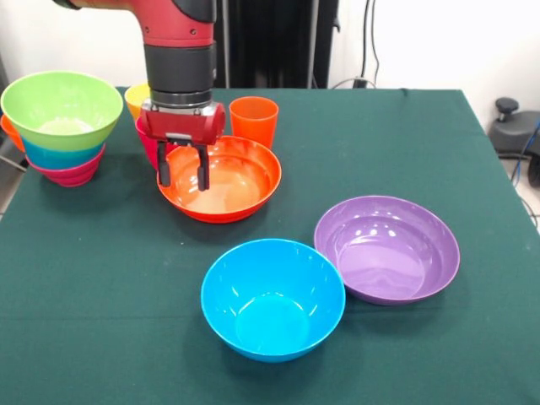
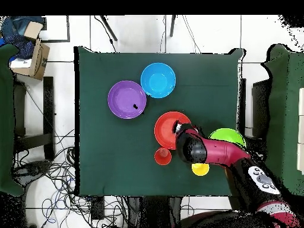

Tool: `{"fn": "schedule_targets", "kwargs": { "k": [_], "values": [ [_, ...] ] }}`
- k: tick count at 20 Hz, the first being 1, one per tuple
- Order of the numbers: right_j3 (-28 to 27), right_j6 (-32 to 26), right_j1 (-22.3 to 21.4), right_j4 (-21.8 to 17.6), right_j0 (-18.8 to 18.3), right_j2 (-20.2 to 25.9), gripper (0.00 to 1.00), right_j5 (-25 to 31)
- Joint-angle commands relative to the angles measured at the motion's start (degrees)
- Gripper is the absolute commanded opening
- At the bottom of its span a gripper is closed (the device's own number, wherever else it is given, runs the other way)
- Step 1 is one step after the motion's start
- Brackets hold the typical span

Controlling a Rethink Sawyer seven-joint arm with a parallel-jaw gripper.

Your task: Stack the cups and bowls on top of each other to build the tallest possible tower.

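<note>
My gripper is open and empty. Its two fingers hang over the left part of the large orange bowl, close to its rim. The orange cup stands upright just behind that bowl. The red-pink cup and the yellow cup are partly hidden behind the gripper. The tower stands at the far left: the lime green bowl on the translucent blue one on the magenta one. The blue bowl and the purple bowl sit side by side near the front. In the overhead view the arm covers the gripper.
An orange edge shows behind the tower at the left border. In the overhead view the orange bowl, orange cup, yellow cup and lime green bowl cluster near the robot's side of the green table.
</note>
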Motion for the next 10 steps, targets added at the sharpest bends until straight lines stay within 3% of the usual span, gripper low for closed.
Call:
{"fn": "schedule_targets", "kwargs": {
  "k": [1,6,10],
  "values": [
    [0.8,-1.3,3.3,-4.0,0.1,4.7,1.00,4.7],
    [1.9,-1.5,1.9,-3.7,-0.4,5.5,1.00,5.6],
    [5.2,-1.2,-3.6,-1.8,-0.3,5.2,1.00,9.0]
  ]
}}
